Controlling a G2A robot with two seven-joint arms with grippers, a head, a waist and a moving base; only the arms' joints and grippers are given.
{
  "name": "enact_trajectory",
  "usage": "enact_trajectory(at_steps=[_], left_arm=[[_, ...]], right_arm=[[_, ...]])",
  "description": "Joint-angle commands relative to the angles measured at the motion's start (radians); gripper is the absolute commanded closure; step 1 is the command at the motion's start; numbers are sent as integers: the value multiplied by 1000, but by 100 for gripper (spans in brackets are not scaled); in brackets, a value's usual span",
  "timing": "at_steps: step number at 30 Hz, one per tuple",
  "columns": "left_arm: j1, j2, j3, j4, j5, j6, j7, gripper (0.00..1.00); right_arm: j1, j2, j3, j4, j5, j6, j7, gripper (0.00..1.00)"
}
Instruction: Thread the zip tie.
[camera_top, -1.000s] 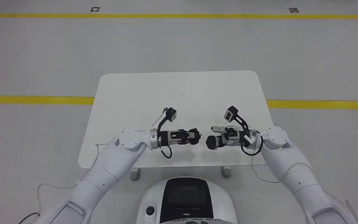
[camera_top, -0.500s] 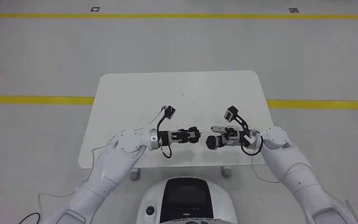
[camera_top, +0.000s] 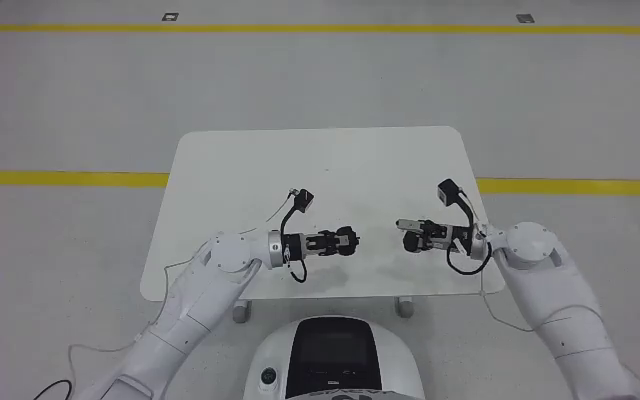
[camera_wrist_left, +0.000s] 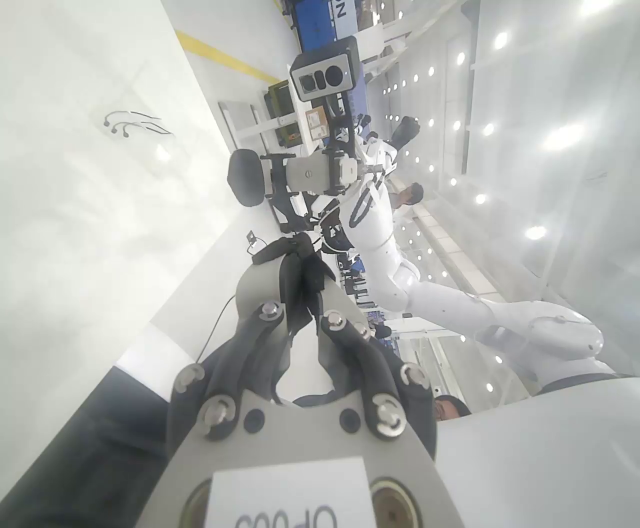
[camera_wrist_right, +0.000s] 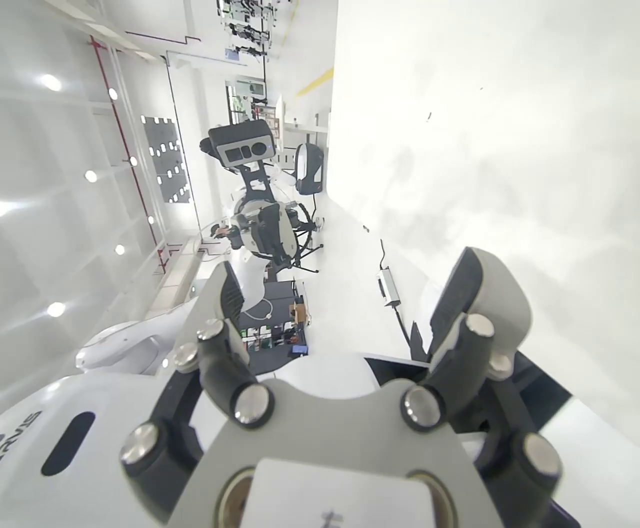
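Mid-frame in the left wrist view, the left gripper (camera_wrist_left: 300, 255) is clamped on what looks like a thin black plastic zip tie (camera_wrist_left: 265, 256), probably light, springy and slippery, best pinched close to its tip, while the right gripper (camera_wrist_right: 347, 272) stands wide open, empty.

1. Your robot's arms (camera_top: 205, 295) are glossy white, with rounded joints.
2. Black wrists (camera_top: 318, 243) carry thin looping black cables (camera_top: 293, 273) and small stalked cameras (camera_top: 303, 198).
3. Grey plates (camera_wrist_left: 300, 442) studded with silver screws (camera_wrist_left: 216, 413) hold grey, black-padded jaws.
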Motion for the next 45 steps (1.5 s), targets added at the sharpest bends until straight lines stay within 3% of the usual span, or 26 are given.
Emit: enact_trajectory(at_steps=[1,3,5,12,22,28,34,38,45], left_arm=[[0,0,0,0,0,0,0,100],[0,0,0,0,0,0,0,100],[0,0,0,0,0,0,0,100],[0,0,0,0,0,0,0,100],[0,0,0,0,0,0,0,100],[0,0,0,0,0,0,0,100],[0,0,0,0,0,0,0,100],[0,0,0,0,0,0,0,100],[0,0,0,0,0,0,0,100]], right_arm=[[0,0,-1,1,1,0,1,0],[0,0,-1,-1,-7,-1,-5,0],[3,4,-7,-27,-96,0,-25,0],[20,35,33,-114,-445,80,-57,0],[19,35,33,-115,-446,80,-65,0],[62,43,19,-140,-567,-43,-63,0],[165,48,-48,-102,-674,-178,82,0],[237,44,-139,-63,-645,-178,171,0],[242,44,-143,-57,-644,-178,172,0]])
